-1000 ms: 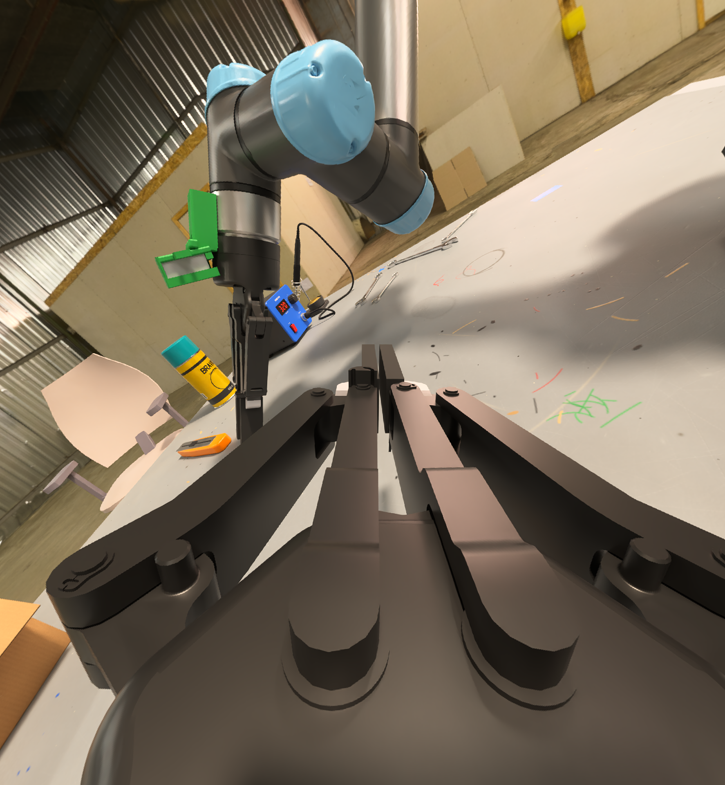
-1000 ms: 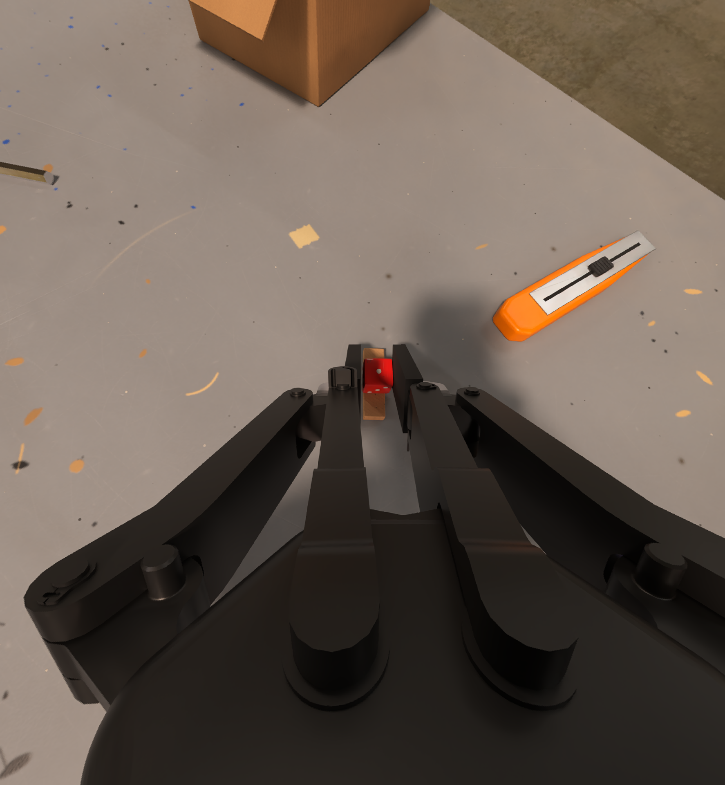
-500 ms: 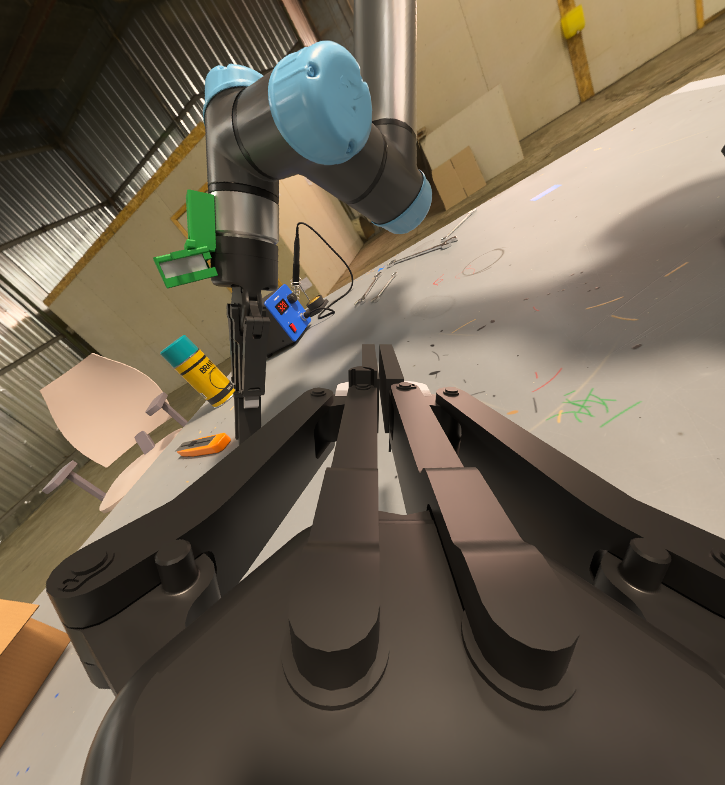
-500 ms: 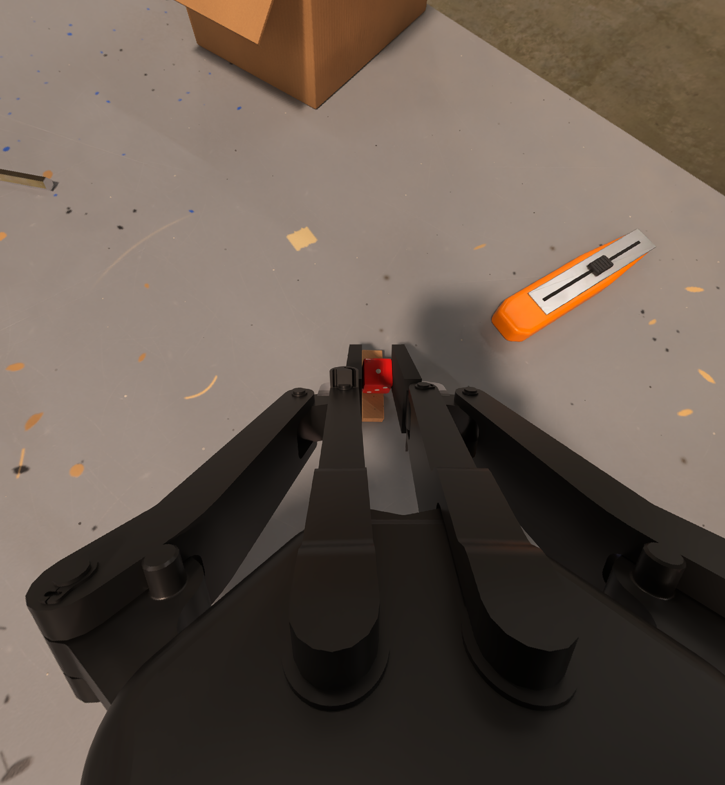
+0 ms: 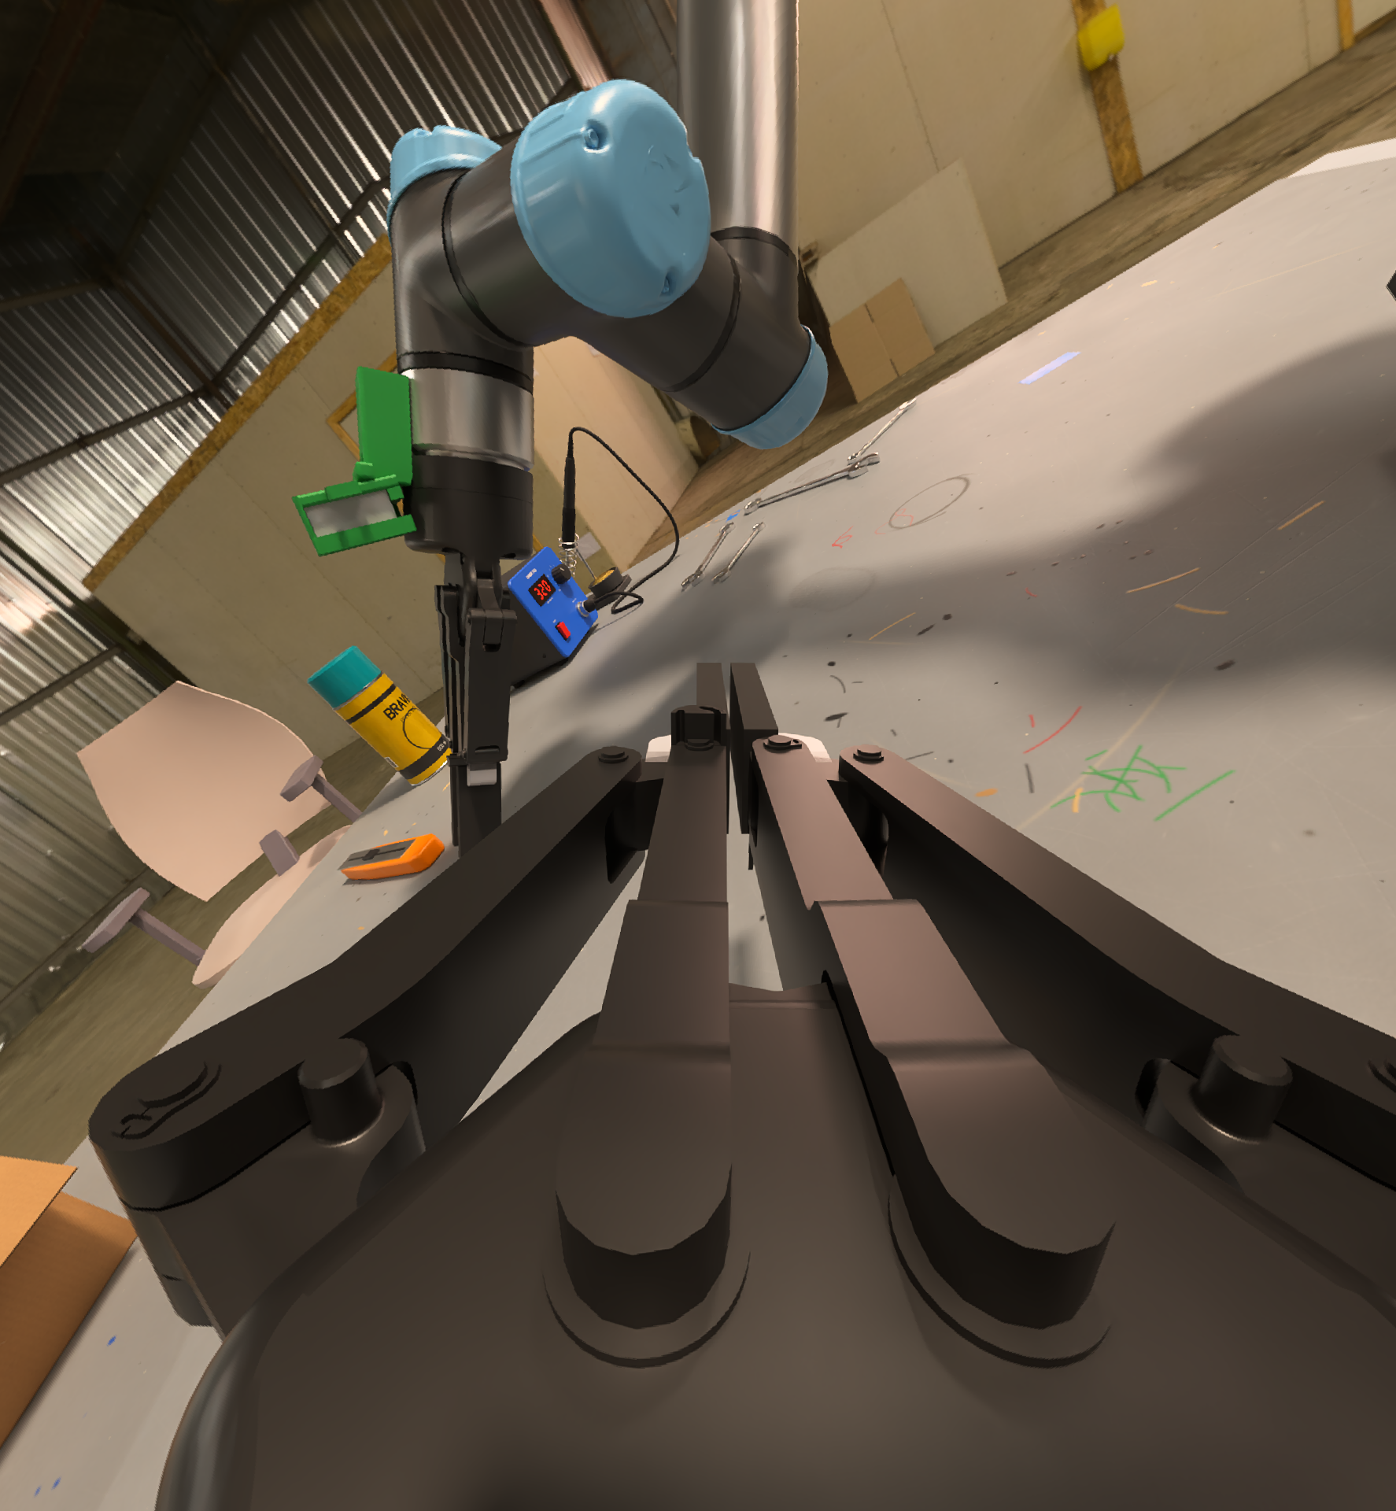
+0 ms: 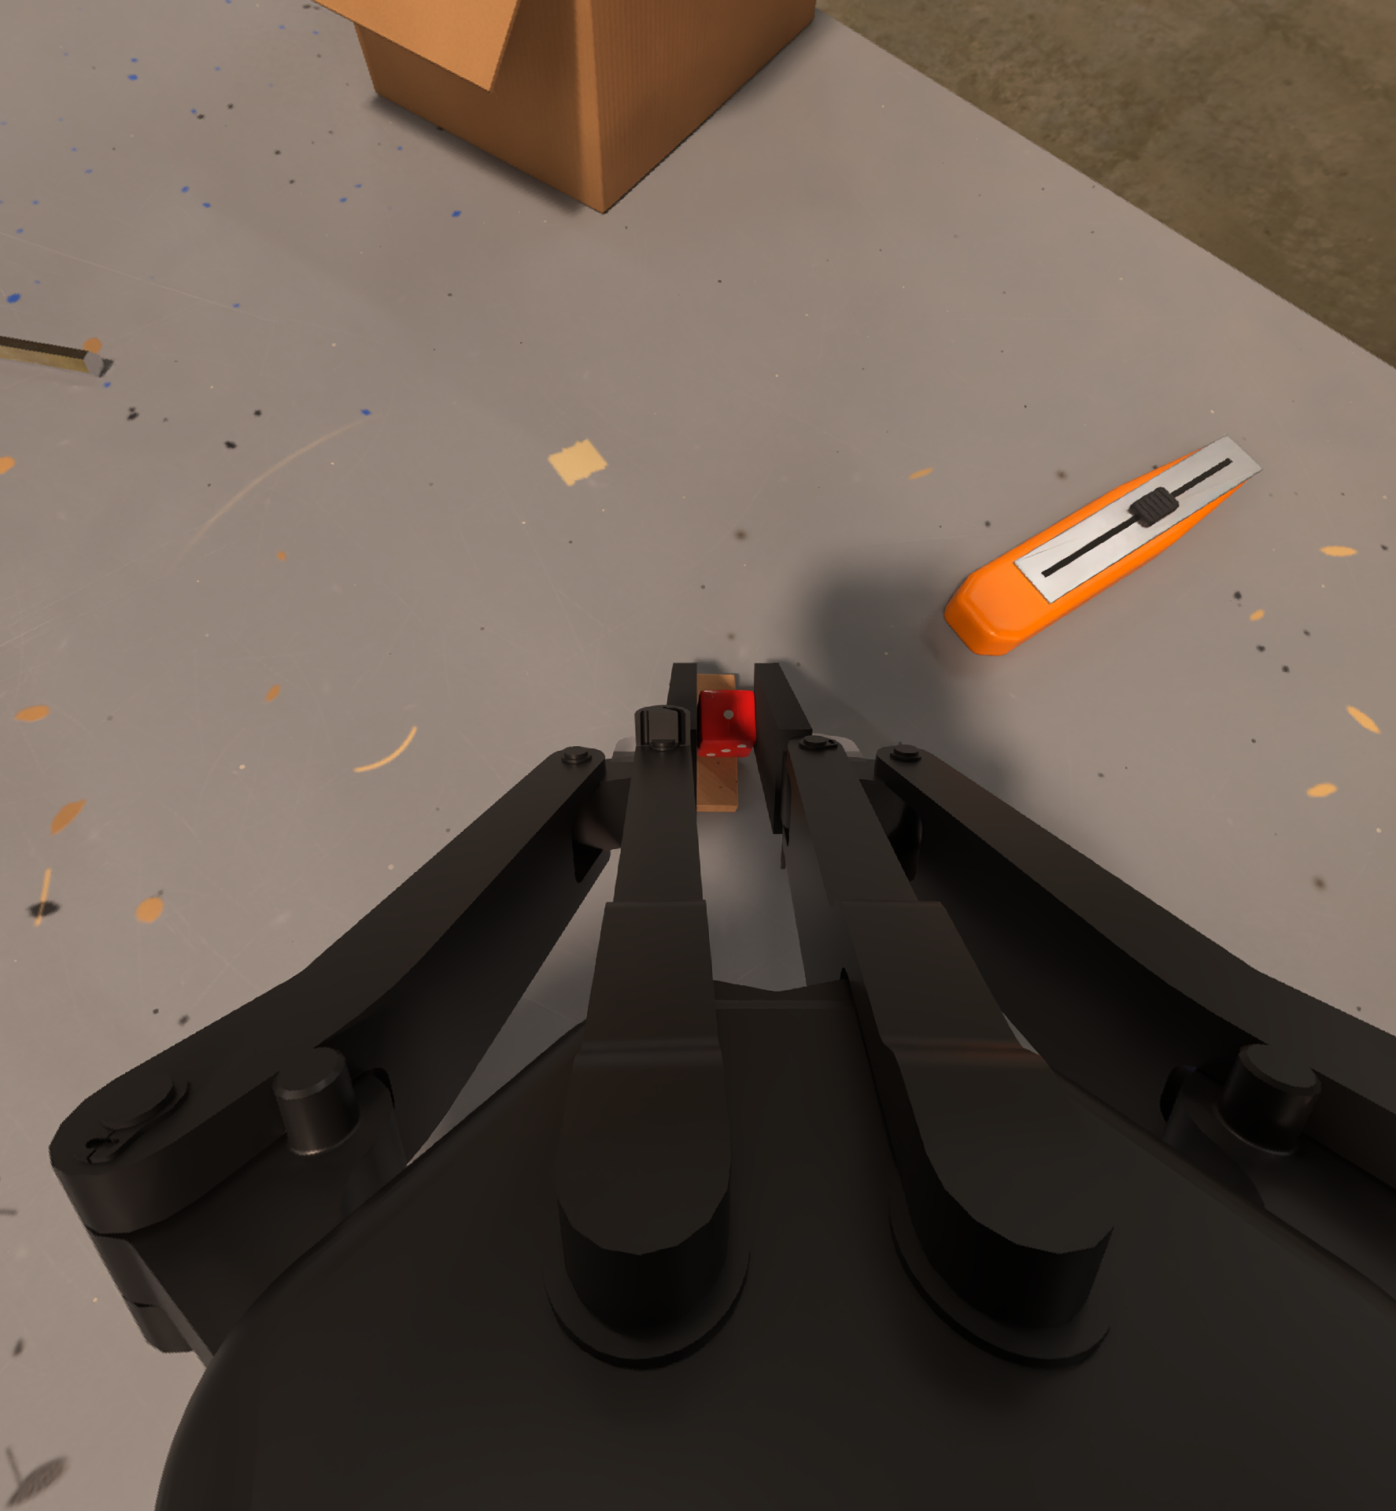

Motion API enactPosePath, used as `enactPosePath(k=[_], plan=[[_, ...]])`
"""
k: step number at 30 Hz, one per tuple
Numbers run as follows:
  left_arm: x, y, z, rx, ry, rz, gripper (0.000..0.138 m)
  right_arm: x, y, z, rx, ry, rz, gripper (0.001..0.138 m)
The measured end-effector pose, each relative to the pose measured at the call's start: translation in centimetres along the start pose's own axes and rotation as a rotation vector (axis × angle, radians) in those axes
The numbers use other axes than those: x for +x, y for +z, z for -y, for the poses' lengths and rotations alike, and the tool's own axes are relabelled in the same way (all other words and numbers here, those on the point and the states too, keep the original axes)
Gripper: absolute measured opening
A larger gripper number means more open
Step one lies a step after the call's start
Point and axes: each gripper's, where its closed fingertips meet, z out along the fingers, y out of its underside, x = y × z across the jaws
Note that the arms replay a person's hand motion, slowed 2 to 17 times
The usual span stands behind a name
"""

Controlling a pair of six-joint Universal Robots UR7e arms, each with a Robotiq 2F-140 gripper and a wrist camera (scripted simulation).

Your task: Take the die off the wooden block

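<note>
Held the left gripper [image 5: 729, 695] shut, fingertips [image 5: 709, 695] pressed flat together, inner links drawn in close, outer links spread wide behind, aimed forward on a shallow slant. Pinched the right gripper [image 6: 726, 695] onto the die [image 6: 726, 715], one finger [image 6: 682, 695] against each side, tips parallel with only a narrow gap. Seen from the left wrist, hung the right arm [image 5: 597, 245] farther off, joints capped blue, forearm angled down to a bent wrist, green bracket [image 5: 359, 490] on its side, gripper pointed straight down, edge-on.

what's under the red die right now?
The wooden block lies under the red die, which sits between the right pincer fingers. The contact between die and block is hidden by the die itself.
</note>
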Motion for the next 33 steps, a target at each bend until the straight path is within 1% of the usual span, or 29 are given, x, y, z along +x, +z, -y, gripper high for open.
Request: enactPosePath(k=[17, 33], plan=[[0.0, 0.0, 0.0, -0.001, 0.005, 0.001, 0.003, 0.3, -0.3, -0.1, 0.002, 0.01, -0.016, 0.019], [-0.1, -0.1, 0.1, -0.001, 0.008, 0.004, 0.003, 0.4, -1.4, 0.4, 0.031, 0.019, -0.028, 0.019]])
